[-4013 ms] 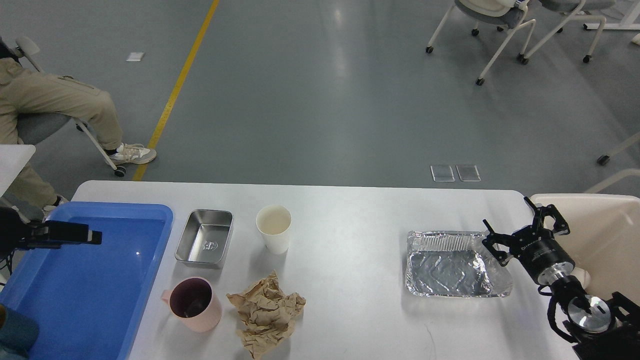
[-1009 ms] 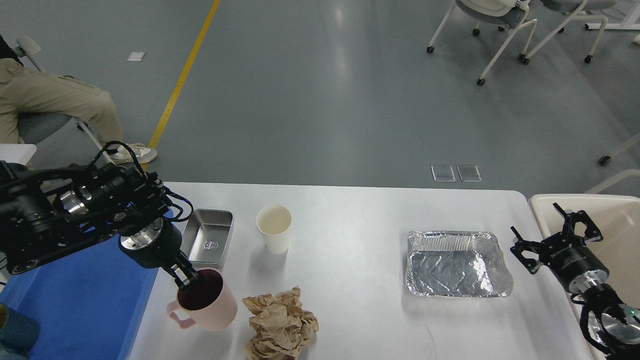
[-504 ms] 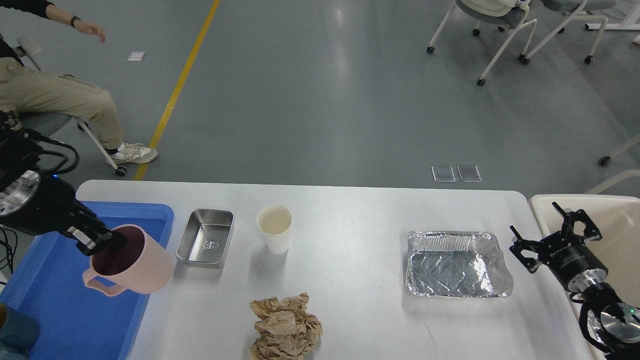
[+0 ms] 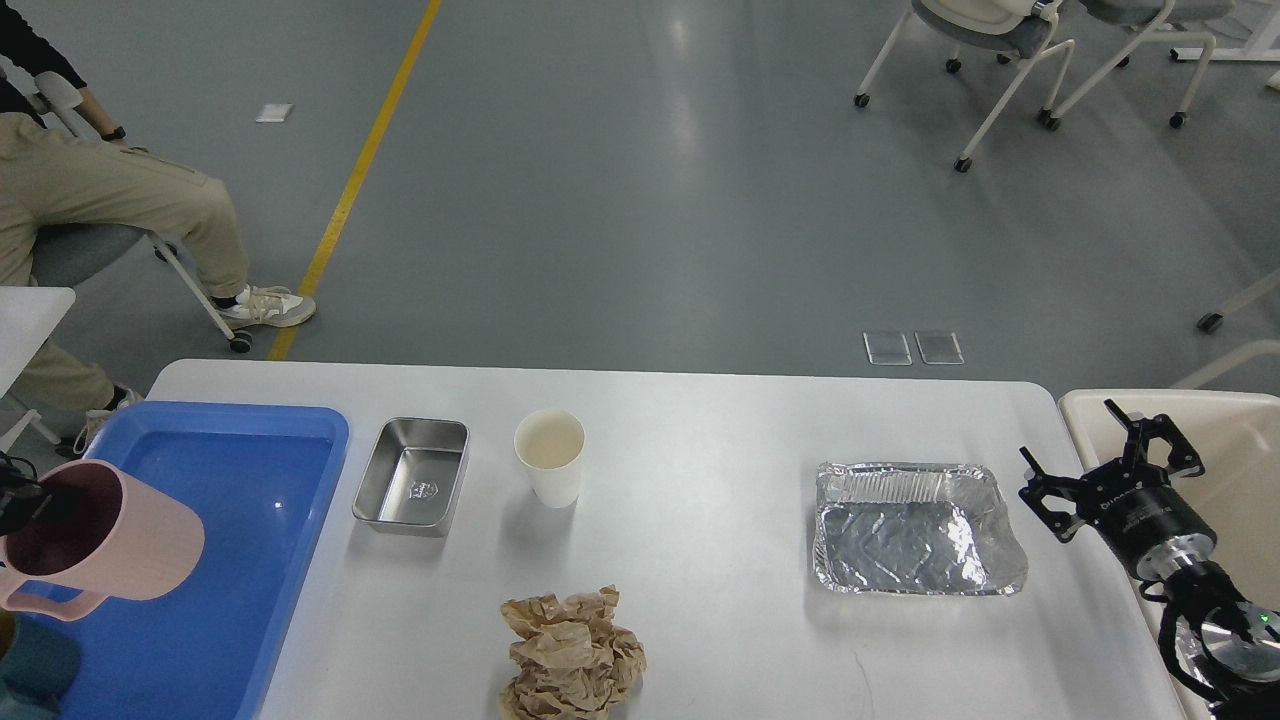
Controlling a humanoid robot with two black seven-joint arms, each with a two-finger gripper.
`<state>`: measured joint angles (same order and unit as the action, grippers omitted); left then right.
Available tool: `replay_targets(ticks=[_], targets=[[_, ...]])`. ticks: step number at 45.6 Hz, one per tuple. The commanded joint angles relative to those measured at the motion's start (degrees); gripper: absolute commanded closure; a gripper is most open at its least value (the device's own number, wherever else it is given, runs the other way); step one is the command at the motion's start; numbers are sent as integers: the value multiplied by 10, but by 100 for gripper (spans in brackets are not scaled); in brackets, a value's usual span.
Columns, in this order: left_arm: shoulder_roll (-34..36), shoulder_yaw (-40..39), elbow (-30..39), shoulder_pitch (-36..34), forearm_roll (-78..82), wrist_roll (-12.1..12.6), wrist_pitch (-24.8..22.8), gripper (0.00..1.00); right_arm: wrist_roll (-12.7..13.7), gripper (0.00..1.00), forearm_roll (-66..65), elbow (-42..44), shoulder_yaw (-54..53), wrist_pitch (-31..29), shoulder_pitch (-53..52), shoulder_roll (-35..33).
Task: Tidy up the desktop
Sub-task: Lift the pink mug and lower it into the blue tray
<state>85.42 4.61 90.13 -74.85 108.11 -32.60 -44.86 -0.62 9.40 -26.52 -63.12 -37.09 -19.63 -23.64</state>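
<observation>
Filling the lower half of the view, the white tabletop (image 4: 700,420) carries several loose things; a small steel tin (image 4: 411,476) sits near its left end with a white paper cup (image 4: 549,457) standing upright just beside it on the right; a crumpled ball of brown paper (image 4: 572,654) lies near the front edge; a foil tray (image 4: 915,528) sits toward the right end; a blue tray (image 4: 240,540) covers the tabletop's left end, and above its left side a pink mug (image 4: 98,545) is tilted, its dark inside facing left; the left gripper (image 4: 12,503) is a dark shape at the mug's rim, cut off by the view's edge, so whether its jaws are closed cannot be told; the right gripper (image 4: 1112,462) hovers past the tabletop's right edge with jaws spread wide and holding nothing, over a cream bin (image 4: 1230,430).
</observation>
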Motion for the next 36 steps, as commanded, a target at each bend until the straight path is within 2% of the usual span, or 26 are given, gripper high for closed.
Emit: replay_targets(ticks=[1,15,26,36], targets=[[2,1,-20,26,18,4,27,96,0,0,-1,0,0,-1,1,0],[-14,1,-101,122,40,10,121,96,0,0,-3,0,8,-2,4,0],[-68,0,-177,196,36,13,201,96,0,0,-4,0,11,-2,3,-1],[-131,-2,-228,233,18,14,226,96,0,0,-5,0,12,-1,3,0]])
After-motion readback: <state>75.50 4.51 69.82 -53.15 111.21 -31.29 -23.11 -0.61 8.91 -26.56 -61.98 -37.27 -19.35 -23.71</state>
